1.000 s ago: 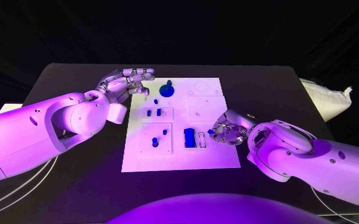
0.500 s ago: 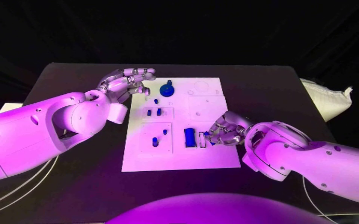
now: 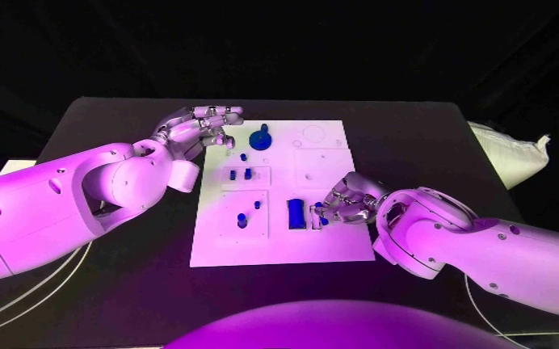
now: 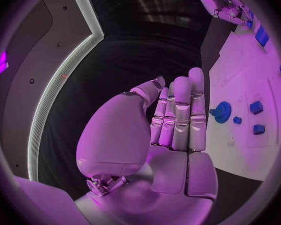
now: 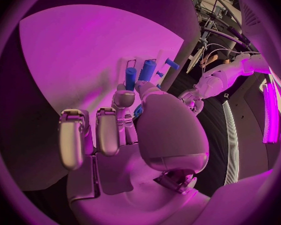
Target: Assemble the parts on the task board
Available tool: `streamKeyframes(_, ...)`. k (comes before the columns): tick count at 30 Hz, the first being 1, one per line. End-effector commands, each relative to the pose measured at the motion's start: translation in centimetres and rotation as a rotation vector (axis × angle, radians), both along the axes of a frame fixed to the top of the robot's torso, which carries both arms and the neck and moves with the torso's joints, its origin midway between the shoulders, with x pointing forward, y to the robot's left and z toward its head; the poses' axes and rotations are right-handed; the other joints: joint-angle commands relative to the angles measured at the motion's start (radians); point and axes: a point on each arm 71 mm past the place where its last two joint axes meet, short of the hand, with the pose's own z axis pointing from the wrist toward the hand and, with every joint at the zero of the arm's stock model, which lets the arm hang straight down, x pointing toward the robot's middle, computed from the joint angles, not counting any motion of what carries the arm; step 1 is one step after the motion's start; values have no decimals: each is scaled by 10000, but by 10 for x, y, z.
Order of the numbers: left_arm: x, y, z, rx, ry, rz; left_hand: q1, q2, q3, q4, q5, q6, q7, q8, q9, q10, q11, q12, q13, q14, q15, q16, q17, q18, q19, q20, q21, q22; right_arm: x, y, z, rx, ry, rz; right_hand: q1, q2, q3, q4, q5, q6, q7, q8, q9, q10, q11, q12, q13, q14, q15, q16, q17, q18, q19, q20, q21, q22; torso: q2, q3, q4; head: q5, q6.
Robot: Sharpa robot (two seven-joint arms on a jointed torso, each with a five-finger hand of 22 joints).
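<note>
While the right robot hand (image 3: 347,202) curls over the near right part of the task board (image 3: 326,167), it pinches a small blue part (image 5: 138,111) between thumb and fingertip. Just beyond its fingers a large blue cylinder lies in the board, just left of this hand. The left robot hand (image 3: 198,128) hangs at the board's far left corner, released, fingers straight and together, holding nothing. Just beside its fingertips lies a blue gear (image 4: 222,112), with small blue pieces (image 4: 256,107) a little past it on the board.
</note>
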Motion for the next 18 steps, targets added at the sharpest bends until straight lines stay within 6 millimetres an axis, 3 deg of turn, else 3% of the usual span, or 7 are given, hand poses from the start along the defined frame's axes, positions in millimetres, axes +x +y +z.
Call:
streamKeyframes(1, -1, -3, 1, -79, -56, -241, 6, 93, -76, -6, 39, -73, 13, 67, -6, -68, 26, 34, 13, -51, 11, 32, -10, 110, -19, 56, -32, -10, 1, 3, 1, -592, -361, 450, -177, -1, -107, -8, -218, 95, -16, 5, 14, 90, -11, 100, 67, 687, -39, 72, 284, -175, 134, -47, 42, 1352, -1, 2, -10, 23, -32)
streamKeyframes(5, -1, -3, 1, -74, -52, -250, 6, 93, -76, -6, 39, -73, 13, 67, -6, -68, 26, 34, 13, -51, 11, 32, -10, 110, -19, 56, -32, -10, 1, 5, -1, -756, -336, 652, -298, 39, -212, -13, -450, 133, -31, 10, 44, 112, -21, 140, 109, 689, -48, 85, 304, -173, 130, -55, 38, 1348, -4, -1, -12, 34, -44)
streamKeyframes(18, -1, -3, 1, -60, -35, -269, 5, 96, -84, -9, 39, -85, 15, 79, -6, -88, 30, 57, 13, -58, 13, 37, -20, 109, -21, 58, -38, -11, 1, 8, -5, -1216, -62, 1159, -267, 102, -262, -69, -612, 176, -63, 21, 77, 157, -45, 282, 214, 698, -63, 125, 361, -176, 138, -66, 44, 1361, -4, -2, -2, 58, -98)
